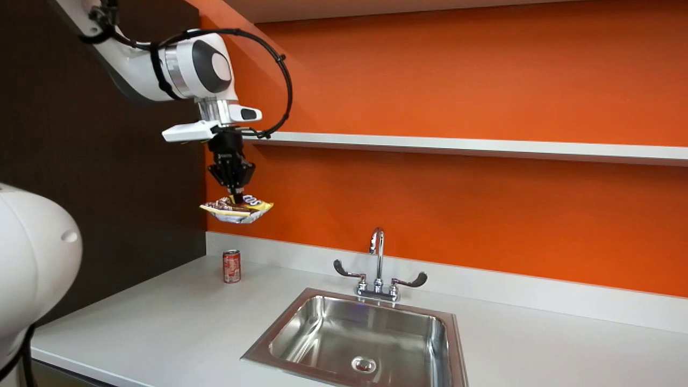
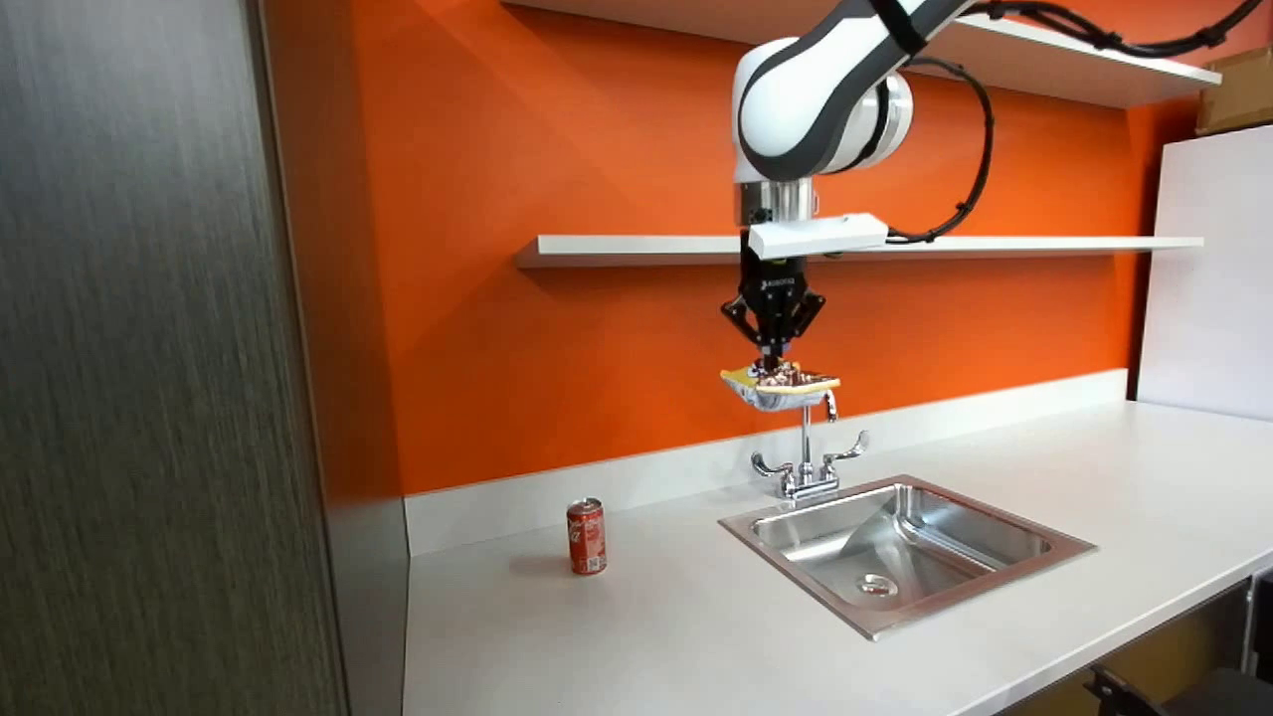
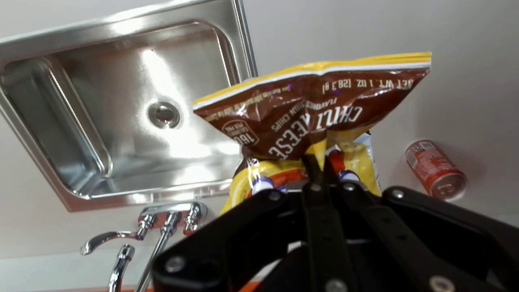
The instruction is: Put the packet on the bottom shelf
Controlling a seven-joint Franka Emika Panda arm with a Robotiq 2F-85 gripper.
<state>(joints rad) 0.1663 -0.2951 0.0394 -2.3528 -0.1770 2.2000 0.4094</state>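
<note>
Wrist view: I hold a flat, glossy, brown-and-yellow snack packet (image 3: 306,125) by a fold of its printed face, close to mid-length. The film gathers at the pinch and the brown end fans out beyond it. In both exterior views the packet hangs in free air above the pale grey-white tabletop (image 1: 145,333), roughly level, silvery underside downward. I judge that the central pinch balances both ends and leaves the underside free to land first. The packet is lower than the long, thin, grey-white horizontal shelf (image 1: 462,144) fixed along the orange wall (image 1: 510,215). In my estimate, placement therefore requires a lift past the shelf's front edge, then an advance over its upper surface. The small red cylindrical metal can (image 2: 586,537) stands upright on the tabletop, to one side of the rectangular stainless-steel sink (image 1: 285,322) and well apart from the packet; it should not obstruct this route. Jaws: drawn together to a narrow pinch, with only the gathered film between the tips and no other contact visible. Caution: the jaws appear to bear on film alone, so abrupt acceleration could swing the packet or let it slip.
</note>
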